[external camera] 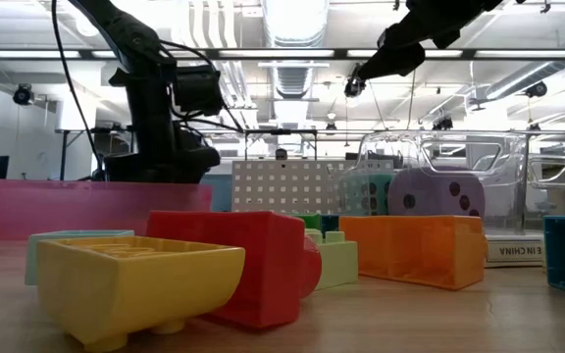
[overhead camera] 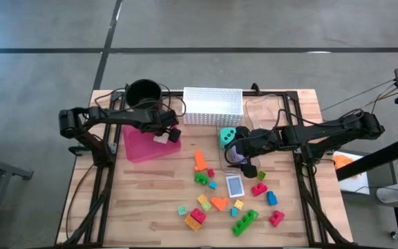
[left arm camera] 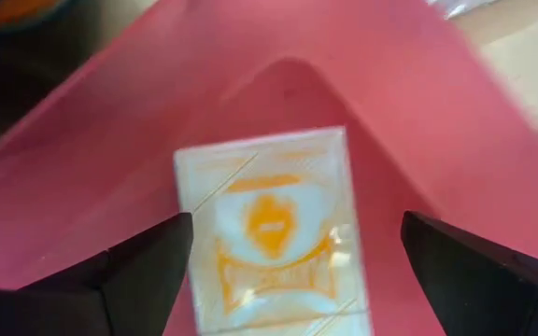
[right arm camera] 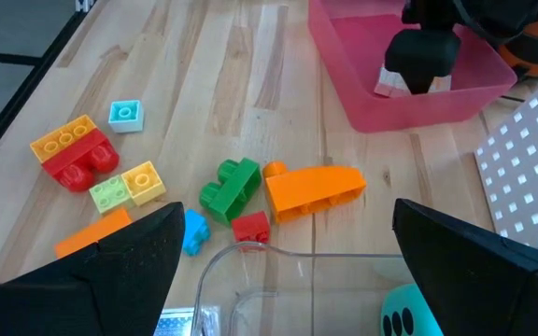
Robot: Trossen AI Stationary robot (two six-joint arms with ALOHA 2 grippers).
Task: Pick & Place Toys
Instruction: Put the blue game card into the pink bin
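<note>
A white card with an orange print [left arm camera: 269, 233] lies inside the pink tray [overhead camera: 138, 146]. My left gripper [overhead camera: 168, 135] hangs over it, pointing down. It is open, with one finger on each side of the card [right arm camera: 392, 82] and a clear gap at one side. My right gripper [overhead camera: 244, 153] is open and holds nothing. It hovers above the clear container [overhead camera: 261, 117], which holds the teal die [overhead camera: 228, 134] and the purple die [overhead camera: 235, 155]. Bright blocks such as an orange one [overhead camera: 200, 160] and a green one [right arm camera: 230, 187], and a blue-backed card [overhead camera: 234, 185], lie on the wooden table.
A white perforated basket [overhead camera: 213, 106] and a black cup [overhead camera: 144, 92] stand along the far edge. Loose blocks crowd the near middle of the table [overhead camera: 137, 207]. In the low view a yellow block [external camera: 135, 279] and a red block [external camera: 253, 260] sit right in front.
</note>
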